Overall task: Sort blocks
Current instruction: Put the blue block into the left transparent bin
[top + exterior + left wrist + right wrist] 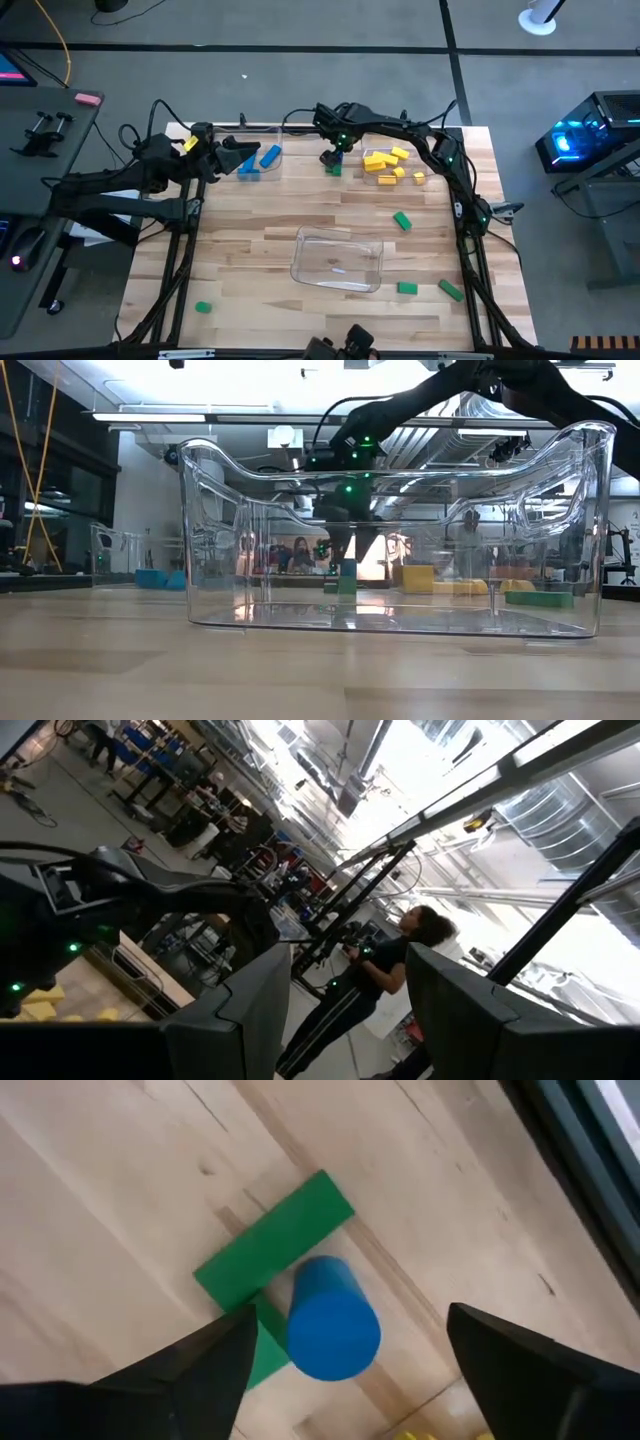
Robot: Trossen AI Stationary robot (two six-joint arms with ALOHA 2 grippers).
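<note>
The right gripper is hanging over a blue cylinder that is touching a green bar at the far middle of the table, its fingers spread wide around the cylinder without gripping it. The left gripper is hovering above the blue blocks at the far left, fingers parted and holding nothing. Yellow blocks are lying in a cluster just beside the right gripper. Other green blocks are lying scattered around a clear tray.
</note>
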